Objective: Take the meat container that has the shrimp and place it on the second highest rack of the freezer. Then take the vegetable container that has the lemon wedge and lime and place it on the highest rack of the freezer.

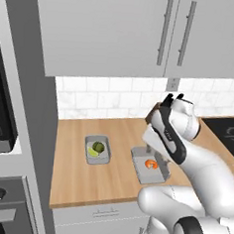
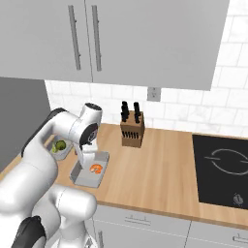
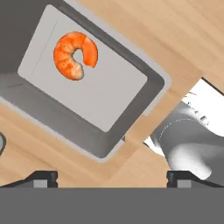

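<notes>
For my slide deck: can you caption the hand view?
Open gripper poised above the grey tray holding one shrimp on the wooden counter.

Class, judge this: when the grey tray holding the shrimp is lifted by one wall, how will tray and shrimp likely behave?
The meat container looks rigid, with thin upright walls, so it probably won't flex. Held at one wall, it may tilt. The shrimp lies loose on the smooth floor, so it could slide.
</notes>
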Available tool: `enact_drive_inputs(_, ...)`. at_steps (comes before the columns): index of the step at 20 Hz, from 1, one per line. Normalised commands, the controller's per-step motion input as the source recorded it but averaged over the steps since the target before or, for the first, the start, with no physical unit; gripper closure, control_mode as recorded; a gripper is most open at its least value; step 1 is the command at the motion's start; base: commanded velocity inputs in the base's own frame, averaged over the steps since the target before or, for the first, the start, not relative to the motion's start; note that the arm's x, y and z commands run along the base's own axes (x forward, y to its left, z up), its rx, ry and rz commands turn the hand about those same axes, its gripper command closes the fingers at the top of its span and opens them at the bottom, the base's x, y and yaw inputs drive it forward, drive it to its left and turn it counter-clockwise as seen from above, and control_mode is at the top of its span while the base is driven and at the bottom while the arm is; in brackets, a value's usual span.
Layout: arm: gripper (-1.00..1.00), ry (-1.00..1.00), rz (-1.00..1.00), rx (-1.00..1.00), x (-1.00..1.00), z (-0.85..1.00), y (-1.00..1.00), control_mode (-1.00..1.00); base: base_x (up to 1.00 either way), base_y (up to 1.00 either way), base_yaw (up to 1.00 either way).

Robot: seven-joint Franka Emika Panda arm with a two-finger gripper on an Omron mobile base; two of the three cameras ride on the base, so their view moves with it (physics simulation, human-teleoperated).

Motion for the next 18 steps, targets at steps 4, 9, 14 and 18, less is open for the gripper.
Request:
enact_drive_inputs(4,-1.0,0.03,-0.16,0.0,0.0,-0.45,-0.18,-1.0,0.0,0.0,0.0)
enact_drive_inputs(9,-1.0,0.06,-0.02,-0.06,0.12,-0.46,-0.18,-1.0,0.0,0.0,0.0)
enact_drive_inputs(14,-1.0,0.04,0.0,-0.05,0.14,-0.37,-0.01,-1.0,0.0,0.0,0.0)
enact_drive_inputs(18,-1.0,0.01,-0.01,0.0,0.16,-0.24,-0.01,-1.0,0.0,0.0,0.0)
